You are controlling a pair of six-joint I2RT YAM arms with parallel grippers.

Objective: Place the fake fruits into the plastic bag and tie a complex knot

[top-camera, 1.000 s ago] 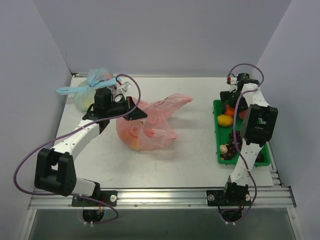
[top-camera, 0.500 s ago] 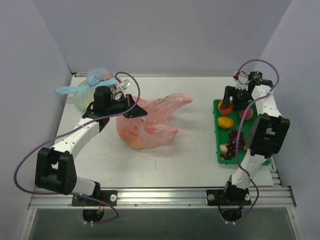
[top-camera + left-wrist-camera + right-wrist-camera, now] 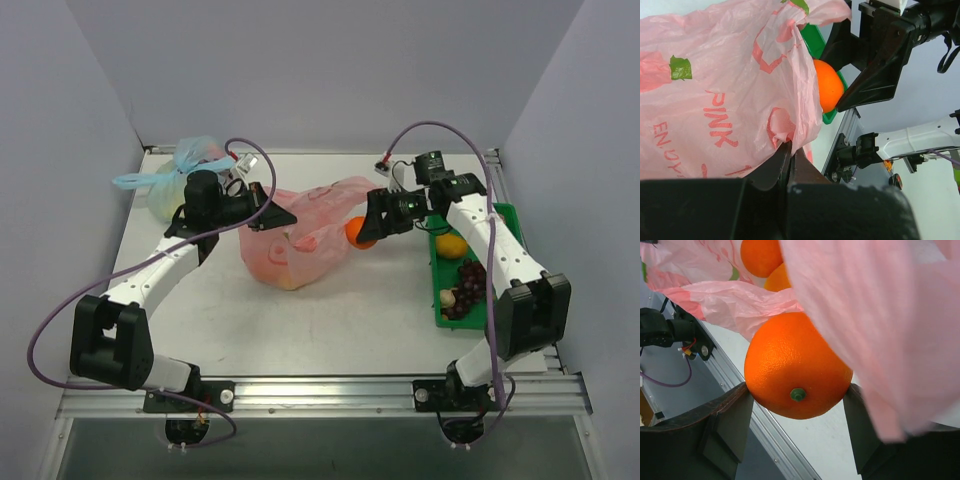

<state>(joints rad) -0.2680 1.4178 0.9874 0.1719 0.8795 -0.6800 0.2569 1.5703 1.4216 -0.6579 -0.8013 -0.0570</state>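
From above, the left gripper (image 3: 268,213) is pinching the near-left edge of the plastic bag (image 3: 300,240), which is lying in the middle of the table (image 3: 380,320) with its mouth turned to the right. The right gripper (image 3: 365,232) is holding an orange (image 3: 356,232) just at that mouth, touching the pink film. Behind the right arm a green tray (image 3: 512,212) is sitting by the right edge of the table, carrying a yellow fruit (image 3: 452,245), a dark bunch of grapes (image 3: 470,283) and a small pale piece (image 3: 447,297). A knotted light blue bag (image 3: 180,182) is resting in the far-left corner.

In the left wrist view, the two black fingers (image 3: 771,167) are pressing together with no gap, and a crumpled fold of the pink film is sitting at their tips. The bag is spreading across most of the picture, showing red lettering. The orange is peeking out from behind its right edge, with the right gripper's dark fingers framing it.

In the right wrist view, the orange is filling the centre, its green stem end facing the camera. The fingers (image 3: 725,425) are standing fairly wide, one pad bearing on each side of the fruit. Pink film is hanging over the right half of the picture, and two more orange fruits (image 3: 760,255) are showing inside the bag above.
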